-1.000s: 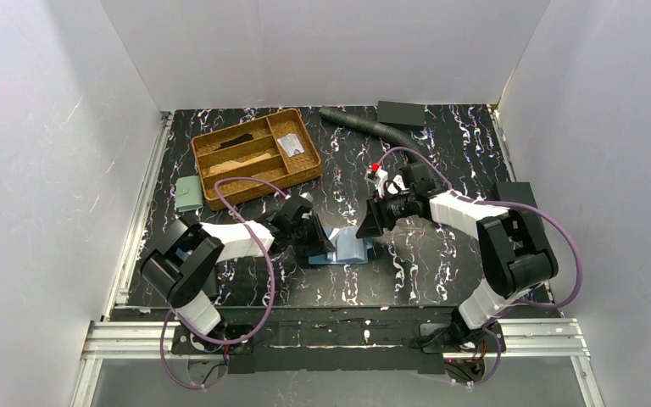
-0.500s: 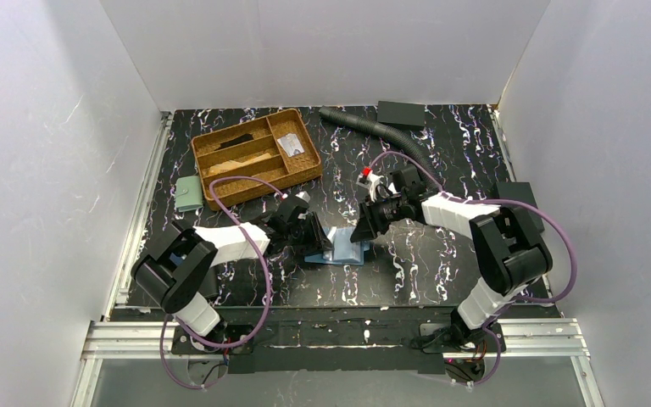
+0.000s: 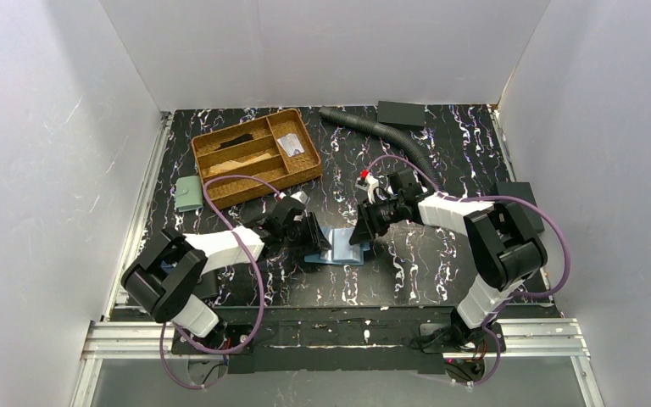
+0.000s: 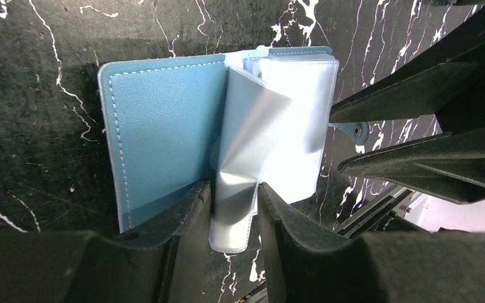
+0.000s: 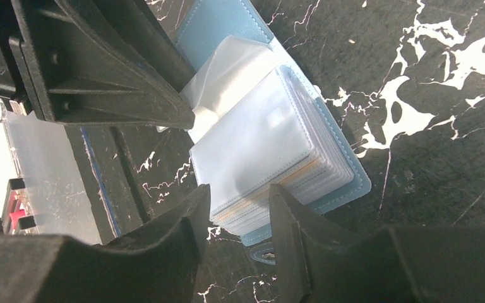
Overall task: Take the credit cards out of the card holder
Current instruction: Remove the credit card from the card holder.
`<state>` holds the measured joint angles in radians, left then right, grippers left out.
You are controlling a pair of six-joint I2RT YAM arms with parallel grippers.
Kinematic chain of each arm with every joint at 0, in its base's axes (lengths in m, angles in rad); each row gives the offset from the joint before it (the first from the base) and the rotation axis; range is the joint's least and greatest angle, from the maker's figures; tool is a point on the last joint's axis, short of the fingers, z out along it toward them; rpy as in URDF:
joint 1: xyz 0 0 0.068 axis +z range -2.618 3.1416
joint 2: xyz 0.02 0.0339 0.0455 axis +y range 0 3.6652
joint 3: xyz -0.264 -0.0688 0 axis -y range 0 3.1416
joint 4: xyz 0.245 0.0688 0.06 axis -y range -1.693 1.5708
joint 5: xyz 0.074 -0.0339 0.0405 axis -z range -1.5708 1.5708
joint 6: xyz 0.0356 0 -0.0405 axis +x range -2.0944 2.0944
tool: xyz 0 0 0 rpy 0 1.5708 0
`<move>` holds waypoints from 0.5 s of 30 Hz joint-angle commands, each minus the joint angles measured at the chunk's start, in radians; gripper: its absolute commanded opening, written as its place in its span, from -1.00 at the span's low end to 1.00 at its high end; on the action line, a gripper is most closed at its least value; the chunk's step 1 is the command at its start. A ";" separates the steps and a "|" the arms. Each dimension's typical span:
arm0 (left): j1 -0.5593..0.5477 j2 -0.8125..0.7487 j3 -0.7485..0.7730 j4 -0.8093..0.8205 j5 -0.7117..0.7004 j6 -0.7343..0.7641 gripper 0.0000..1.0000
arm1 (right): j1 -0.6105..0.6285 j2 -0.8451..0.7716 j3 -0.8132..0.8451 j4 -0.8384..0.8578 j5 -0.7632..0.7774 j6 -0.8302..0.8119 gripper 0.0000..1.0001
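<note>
The teal-blue card holder [image 3: 339, 254] lies open on the black marbled table, cover down [image 4: 164, 126]. Its clear plastic sleeves are fanned up. One sleeve [image 4: 252, 126] stands bowed between the parted fingers of my left gripper [image 4: 233, 196], which is open and does not pinch it. From the right, my right gripper [image 5: 239, 196] is part open around the near edge of the thick sleeve stack [image 5: 259, 139]. No face of the credit cards shows. Only a thin tan edge [image 5: 303, 173] shows inside the stack. In the top view both grippers, left [image 3: 315, 236] and right [image 3: 362, 233], flank the holder.
A wicker divided tray [image 3: 256, 157] sits at the back left, with a pale green pouch [image 3: 189, 193] beside it. A black corrugated hose [image 3: 373, 129] and a black box [image 3: 401, 113] lie at the back. Another black box [image 3: 521, 199] lies at the right. White walls enclose the table.
My left gripper's fingers have parted around the sleeve. The right gripper has stayed at the holder's sleeve stack and narrowed a little.
</note>
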<state>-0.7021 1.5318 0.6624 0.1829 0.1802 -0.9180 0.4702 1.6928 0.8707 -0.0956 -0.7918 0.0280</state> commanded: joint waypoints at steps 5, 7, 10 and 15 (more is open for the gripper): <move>0.007 -0.149 0.026 -0.172 -0.105 0.142 -0.21 | 0.007 0.020 -0.005 0.085 -0.084 0.079 0.00; 0.007 -0.188 0.050 -0.235 -0.136 0.169 -0.16 | 0.008 0.026 -0.006 0.113 -0.098 0.095 0.00; 0.007 -0.249 0.059 -0.261 -0.155 0.186 -0.15 | 0.008 0.035 -0.006 0.128 -0.103 0.112 0.00; 0.006 -0.354 0.051 -0.173 -0.066 0.199 -0.15 | 0.008 0.043 -0.009 0.151 -0.103 0.143 -0.01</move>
<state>-0.7021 1.2572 0.6888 -0.0238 0.0715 -0.7601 0.4728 1.7195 0.8692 -0.0051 -0.8639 0.1291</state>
